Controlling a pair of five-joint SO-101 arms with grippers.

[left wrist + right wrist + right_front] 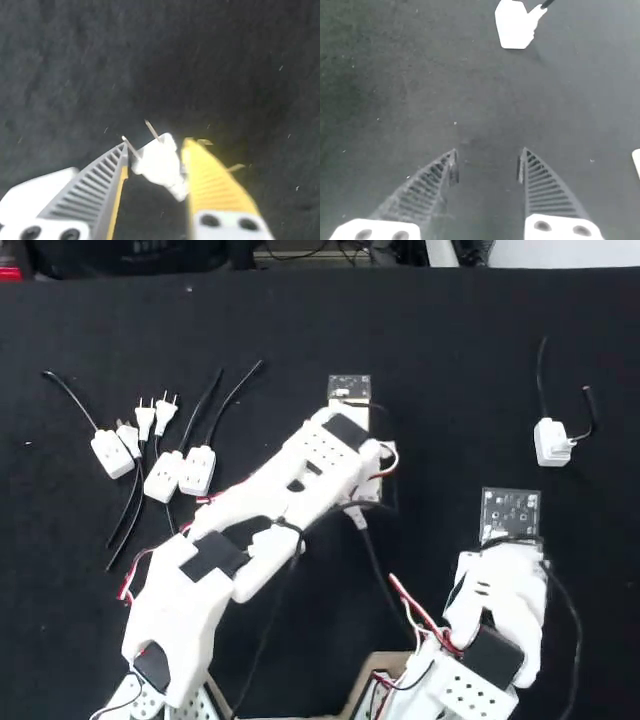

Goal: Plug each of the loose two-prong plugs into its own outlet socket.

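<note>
early days, i'd say: the left gripper (155, 145) pinches one white plug (160, 165) above the bench (450, 360), the right gripper (488, 152) hangs wide and empty, other plugs (165, 410) lie loose beside the sockets (197, 468).

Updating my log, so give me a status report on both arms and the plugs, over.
Left gripper shut on a white plug, prongs pointing out. Right gripper open, holding nothing. White corded block lies ahead of it, untouched.
</note>
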